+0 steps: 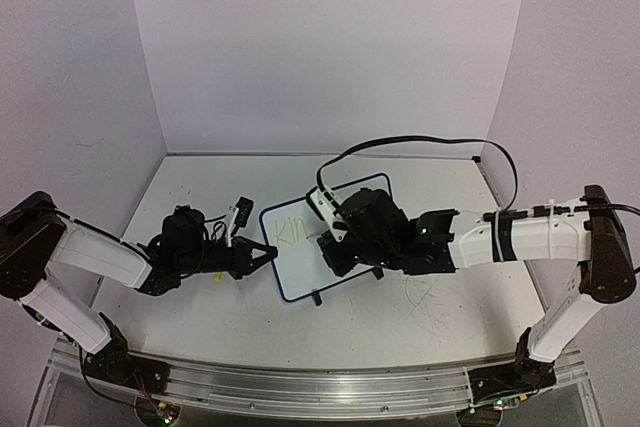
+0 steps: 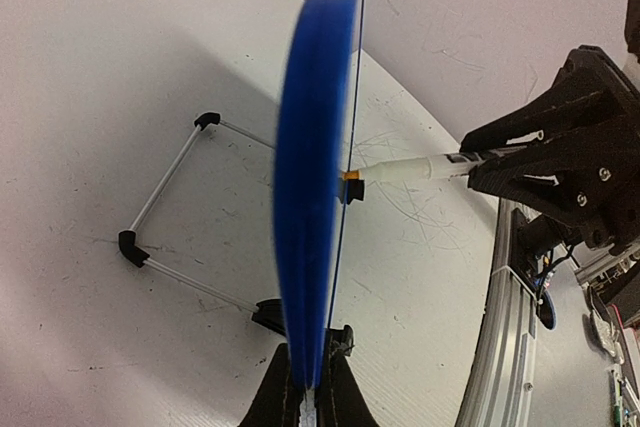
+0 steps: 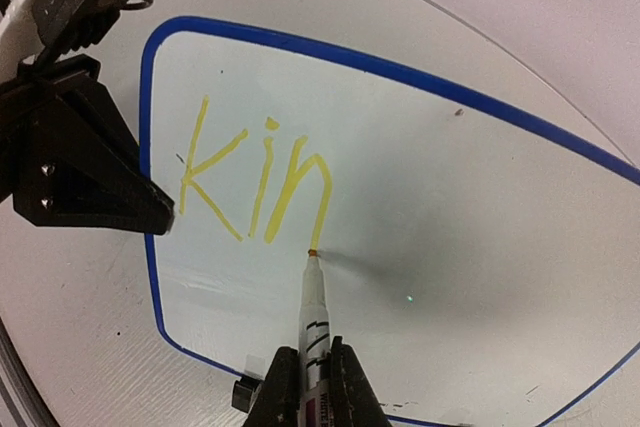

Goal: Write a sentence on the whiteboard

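Right tool (image 3: 305, 375) is gripping a marker (image 3: 312, 309), tip touching the whiteboard (image 3: 470, 187) at the sentence's (image 3: 262, 185) last letter; left tool (image 2: 308, 392) is pinching the whiteboard's edge.

The fixed camera looks down over the whole table (image 1: 450, 312) from high behind its near edge, while the left wrist camera sights closely along the whiteboard (image 2: 310, 197) edge and the right faces its front, both sharing the marker (image 3: 312, 317).
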You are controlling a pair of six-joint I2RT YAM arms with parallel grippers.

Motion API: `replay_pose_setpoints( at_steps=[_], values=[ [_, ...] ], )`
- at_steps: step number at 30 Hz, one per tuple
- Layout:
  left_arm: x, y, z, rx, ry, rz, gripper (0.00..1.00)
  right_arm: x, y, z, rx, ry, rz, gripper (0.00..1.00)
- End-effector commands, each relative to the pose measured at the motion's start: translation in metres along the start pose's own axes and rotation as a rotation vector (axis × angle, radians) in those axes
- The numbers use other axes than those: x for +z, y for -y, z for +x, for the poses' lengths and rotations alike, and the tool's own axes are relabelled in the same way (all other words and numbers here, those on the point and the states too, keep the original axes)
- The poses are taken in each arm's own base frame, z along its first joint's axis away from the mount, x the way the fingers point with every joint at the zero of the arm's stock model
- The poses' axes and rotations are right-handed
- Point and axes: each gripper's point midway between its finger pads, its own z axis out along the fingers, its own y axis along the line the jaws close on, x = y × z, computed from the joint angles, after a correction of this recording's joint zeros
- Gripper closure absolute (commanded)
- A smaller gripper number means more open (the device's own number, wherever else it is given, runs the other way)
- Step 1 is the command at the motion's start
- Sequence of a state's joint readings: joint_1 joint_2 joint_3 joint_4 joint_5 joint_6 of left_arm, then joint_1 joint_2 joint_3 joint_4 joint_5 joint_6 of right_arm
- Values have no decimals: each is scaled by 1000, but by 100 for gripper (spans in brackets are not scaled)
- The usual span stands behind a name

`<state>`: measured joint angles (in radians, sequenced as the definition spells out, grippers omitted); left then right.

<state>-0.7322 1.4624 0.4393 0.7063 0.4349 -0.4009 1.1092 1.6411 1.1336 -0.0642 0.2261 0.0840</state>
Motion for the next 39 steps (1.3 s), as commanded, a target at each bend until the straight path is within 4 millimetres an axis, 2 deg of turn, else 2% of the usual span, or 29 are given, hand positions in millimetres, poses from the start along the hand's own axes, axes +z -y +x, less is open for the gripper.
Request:
replay_pose_setpoints(
  at_steps=[1, 4, 9, 11, 16, 39],
  values=[
    [-1, 2, -5, 15, 3, -8, 100, -5, 5, 3, 14, -9, 13, 100],
    [0, 2, -5, 13, 2, -8, 100, -7, 5, -6, 15, 10, 13, 100],
    [0, 2, -5, 12, 2, -8, 100, -29, 12, -43, 45, 121, 16, 100],
    [0, 2, -5, 12, 3, -8, 100, -34, 16, -50, 51, 144, 18, 100],
    [-1, 2, -6, 15, 4, -9, 100, -31, 32, -45, 66, 133, 52, 100],
    [0, 2, -6, 17, 4, -7, 100, -15, 30, -38, 62, 103, 58, 100]
  ],
)
